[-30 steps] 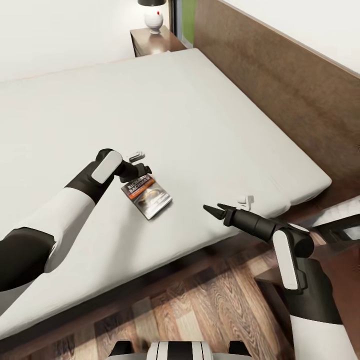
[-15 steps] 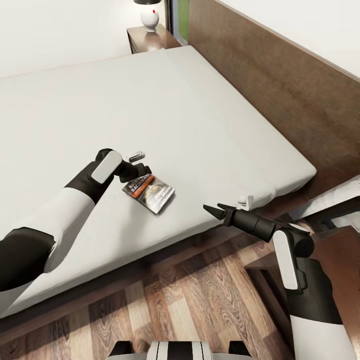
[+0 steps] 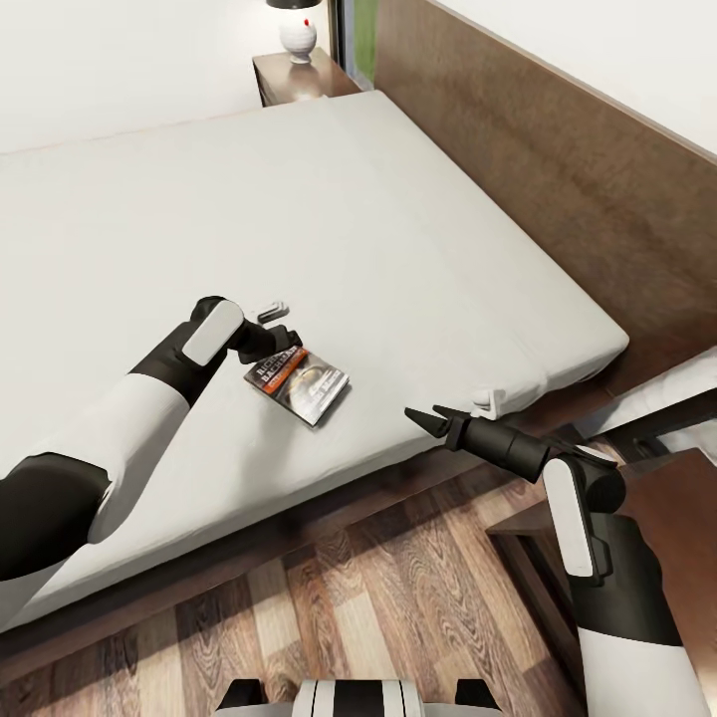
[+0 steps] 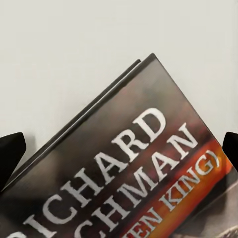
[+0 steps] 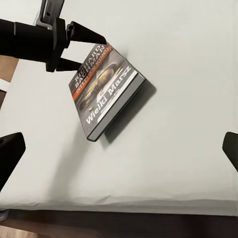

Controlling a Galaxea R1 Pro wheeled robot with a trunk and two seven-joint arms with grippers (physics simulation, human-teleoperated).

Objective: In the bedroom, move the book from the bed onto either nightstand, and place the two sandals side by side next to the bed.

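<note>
The book (image 3: 299, 381) is held tilted just above the bed (image 3: 418, 249), near its front edge, cover up. The left gripper (image 3: 282, 347) sits at the book's top edge, jaws apart on either side of that edge (the right wrist view shows both fingers straddling it), already holding the book across its width. The right gripper (image 3: 426, 416) hangs over the bed's edge, jaws wide open and empty, likely kept clear. A nightstand (image 3: 299, 80) stands beyond the bed's far corner.
</note>
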